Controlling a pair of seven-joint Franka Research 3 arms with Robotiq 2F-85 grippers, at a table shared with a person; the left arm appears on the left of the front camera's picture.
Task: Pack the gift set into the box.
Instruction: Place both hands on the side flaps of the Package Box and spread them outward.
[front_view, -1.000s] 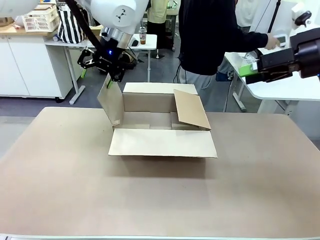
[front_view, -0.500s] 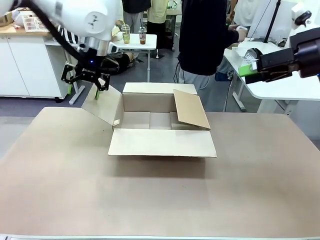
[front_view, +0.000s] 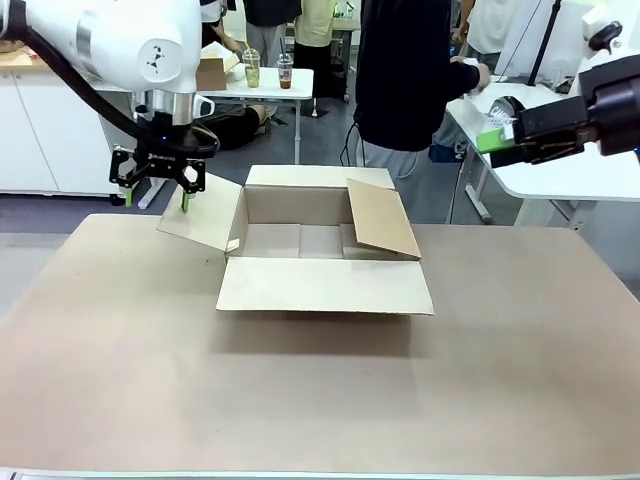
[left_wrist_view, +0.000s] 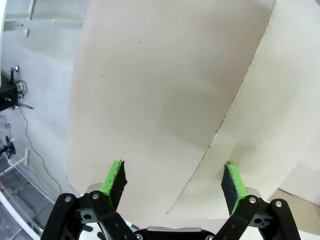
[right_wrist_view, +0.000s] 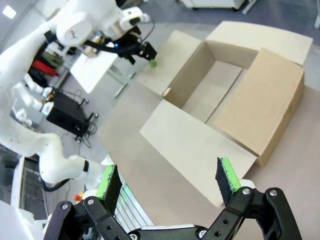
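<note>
The box is a wide brown carton at the table's middle, with its front, back and left flaps spread and its right flap leaning inward. Nothing lies inside it. My left gripper hangs open just over the outer edge of the left flap. In the left wrist view that flap runs under the open left gripper. My right gripper is held high at the right, away from the table. The right wrist view has it open, facing the box. The gift set is out of view.
A person in a dark top stands behind the box, turned toward a white side table at the right. The brown table top is bare in front of the box. Farther back stands another table with cups.
My left gripper has moved left and down, and the left flap has gone from upright to spread outward. The right arm has not moved. The person has drawn an arm in.
</note>
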